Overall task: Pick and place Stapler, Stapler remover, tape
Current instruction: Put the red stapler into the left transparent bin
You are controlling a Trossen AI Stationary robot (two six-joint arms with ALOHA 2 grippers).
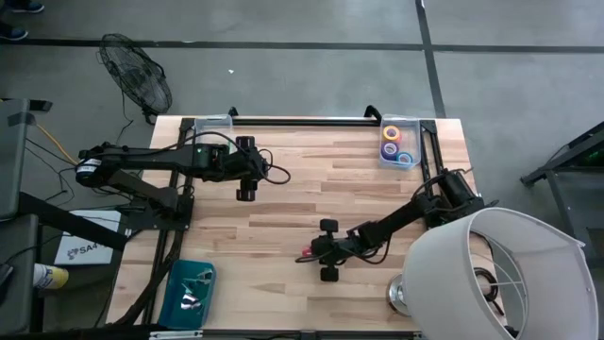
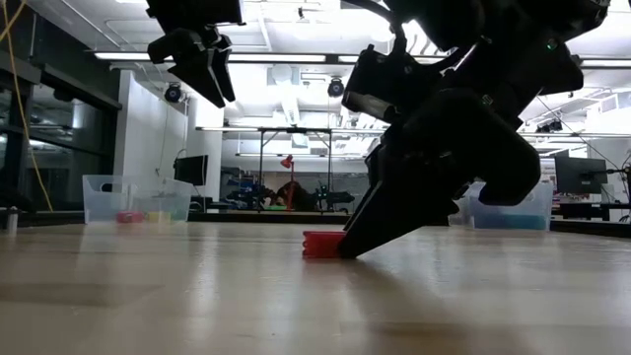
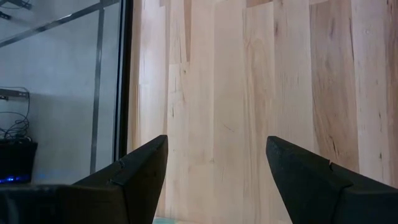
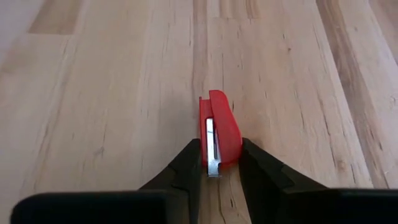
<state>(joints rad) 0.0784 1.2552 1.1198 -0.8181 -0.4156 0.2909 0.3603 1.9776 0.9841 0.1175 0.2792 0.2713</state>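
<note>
Red stapler point(image 4: 220, 134) on the wooden table point(image 4: 112, 93), pinched between the right end effector point(image 4: 219, 163) fingers, left end effector point(image 3: 214, 165) wide, raised

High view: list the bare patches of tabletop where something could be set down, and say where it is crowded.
Bare wood: the middle strip between the left gripper and the clear plastic bin of tape rolls, and the near edge between the teal tray and the right gripper on the small red stapler. Crowded: the near right corner by the white lampshade.
</note>
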